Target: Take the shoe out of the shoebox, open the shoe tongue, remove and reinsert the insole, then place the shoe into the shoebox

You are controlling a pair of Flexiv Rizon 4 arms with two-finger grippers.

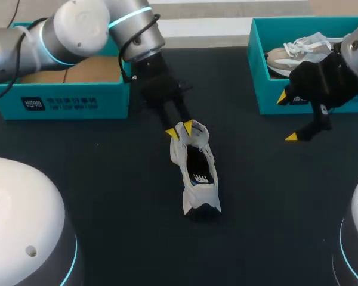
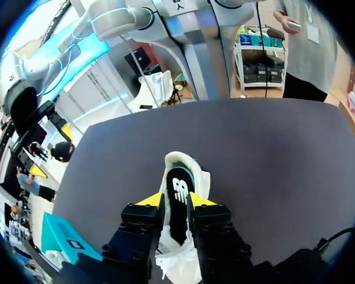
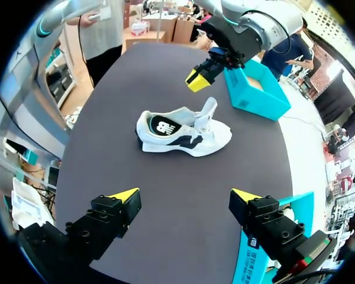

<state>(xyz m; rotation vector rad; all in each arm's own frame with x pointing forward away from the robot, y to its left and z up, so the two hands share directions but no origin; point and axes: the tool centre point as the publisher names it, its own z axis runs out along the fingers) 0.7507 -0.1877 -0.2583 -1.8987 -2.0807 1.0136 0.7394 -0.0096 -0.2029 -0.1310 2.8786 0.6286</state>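
Where the left arm comes in from the upper left of the head view, past an open teal shoebox, the left hand is closing on the shoe tongue. The white shoe lies mid-frame on the dark desk, outside both boxes, with its black insole showing. At right, the right hand has its fingers wide apart and holds nothing. Upper right, a second shoebox has another shoe inside.

The shoe lies on the table between the left shoebox and right shoebox, which holds another shoe.
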